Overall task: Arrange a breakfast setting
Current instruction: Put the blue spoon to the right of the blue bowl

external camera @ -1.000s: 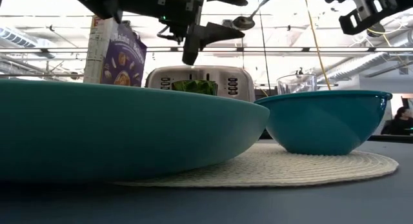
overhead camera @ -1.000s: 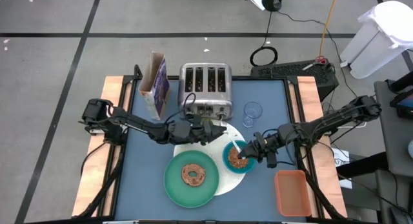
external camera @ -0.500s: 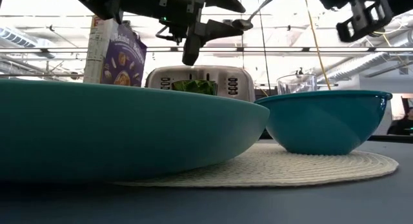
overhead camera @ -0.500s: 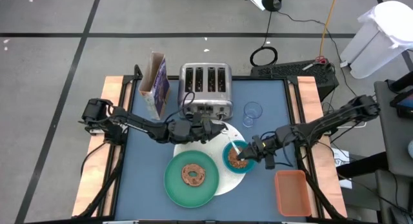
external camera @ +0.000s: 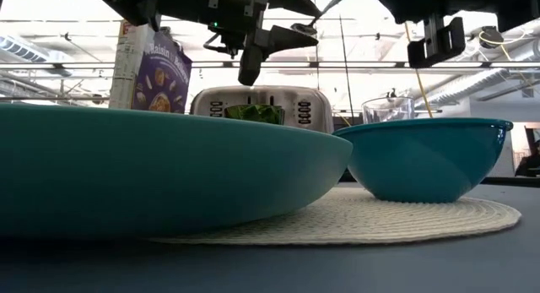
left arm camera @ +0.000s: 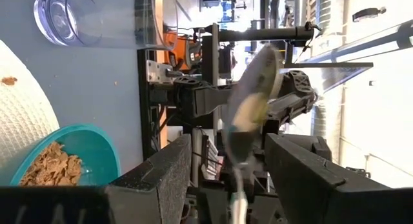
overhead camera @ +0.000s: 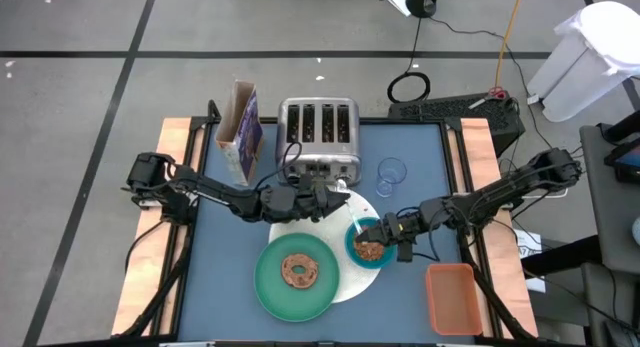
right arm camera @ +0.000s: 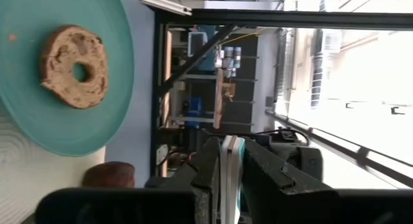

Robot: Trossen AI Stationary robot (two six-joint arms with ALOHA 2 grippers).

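Observation:
My left gripper (overhead camera: 332, 197) hovers level over the far part of the white round mat (overhead camera: 352, 283), part open around a metal spoon (left arm camera: 253, 108). My right gripper (overhead camera: 386, 231) is shut and level, well above the teal bowl (overhead camera: 368, 249) of brown cereal, which stands on the mat's right side. The green plate (overhead camera: 272, 287) sits on the mat's near left with the brown ring pastry (overhead camera: 298, 271) on it. A clear glass (overhead camera: 391, 174) stands farther back on the right. A yellow-green cup (external camera: 253, 114) shows in front of the toaster. A dark red rounded thing (right arm camera: 106, 175) lies near the green plate. My left gripper has the spoon between its two fingers, with the handle (left arm camera: 238, 199) running back between them. The fingers come level from the table's left. The spoon is lifted clear, and its bowl (external camera: 304, 28) stands out past the fingertips. Whether the pads meet the metal does not show.
The silver toaster (overhead camera: 318, 137) and the purple cereal box (overhead camera: 243, 132) stand at the far edge. An orange tray (overhead camera: 452, 297) lies at the near right corner. Bare blue table shows to the left of the plate.
My left gripper has closed partway around the spoon, which shifted slightly. My right gripper has moved toward the table's left over the bowl, sunk a little and rolled about its own axis, staying shut.

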